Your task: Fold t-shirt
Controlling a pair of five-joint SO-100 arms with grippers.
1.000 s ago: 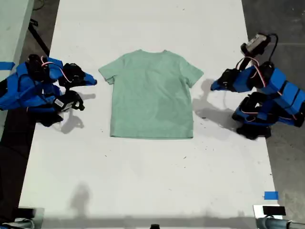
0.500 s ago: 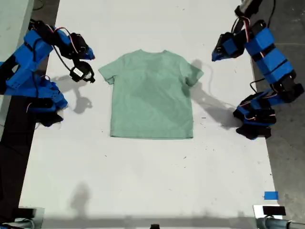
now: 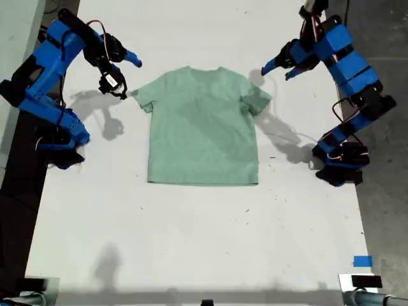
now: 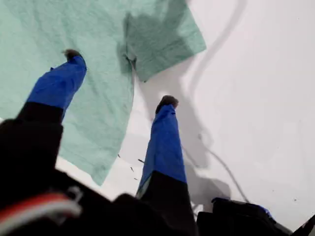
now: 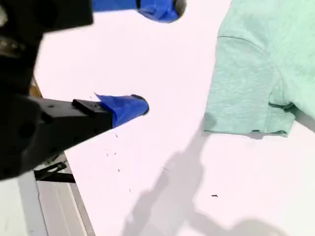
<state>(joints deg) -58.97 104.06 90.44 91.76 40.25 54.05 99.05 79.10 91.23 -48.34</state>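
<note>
Exterior view: the t-shirt lies flat and unfolded on the white table, so every fold is left to do. Both blue arms are raised beside its sleeves.

First wrist view: my first claw hangs with jaws spread, empty, above the t-shirt's sleeve.

Second wrist view: my second claw gapes, empty, over bare table beside the t-shirt's other sleeve.
</note>
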